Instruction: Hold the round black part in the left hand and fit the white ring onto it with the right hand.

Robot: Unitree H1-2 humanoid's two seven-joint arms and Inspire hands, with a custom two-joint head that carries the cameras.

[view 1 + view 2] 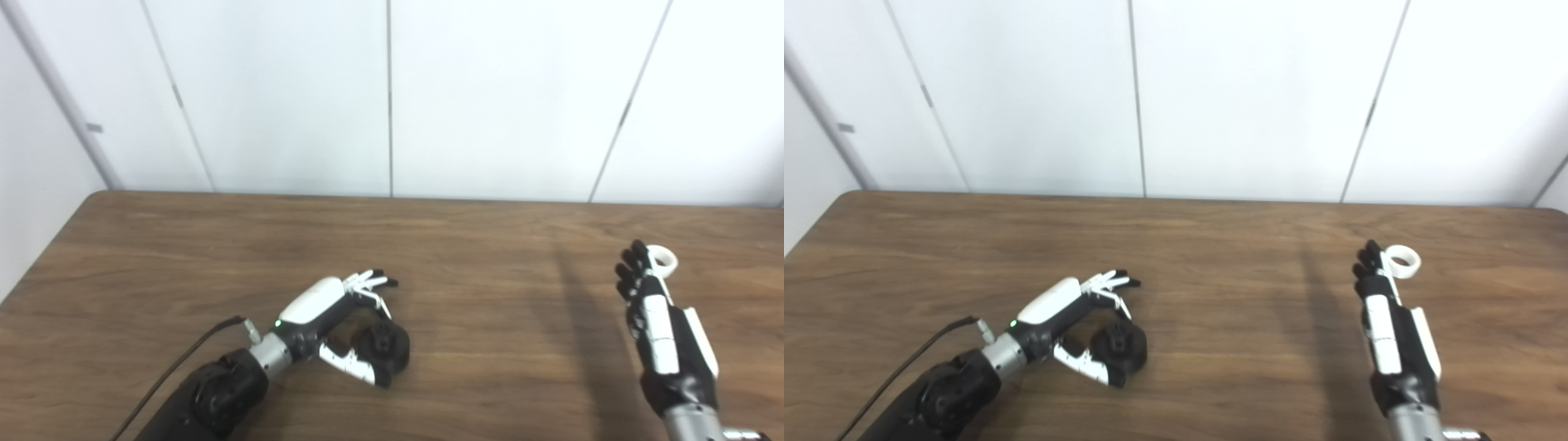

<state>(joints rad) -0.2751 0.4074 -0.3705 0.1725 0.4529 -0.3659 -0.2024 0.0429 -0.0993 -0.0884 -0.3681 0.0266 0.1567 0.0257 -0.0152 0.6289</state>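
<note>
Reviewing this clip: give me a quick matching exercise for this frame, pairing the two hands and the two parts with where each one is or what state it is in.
Things:
1. left hand
2. right hand
3. round black part
4. white ring

States:
A. on the table just past raised fingertips
B. curled open around a dark piece
C. on the table between thumb and fingers
D. fingers straight, pointing to the wall

Pairs: 1-B, 2-D, 3-C, 4-A

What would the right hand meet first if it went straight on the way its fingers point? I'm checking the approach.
Likely the white ring, lying by the fingertips of the right hand; whether they touch is unclear. Beyond it, bare table.
</note>
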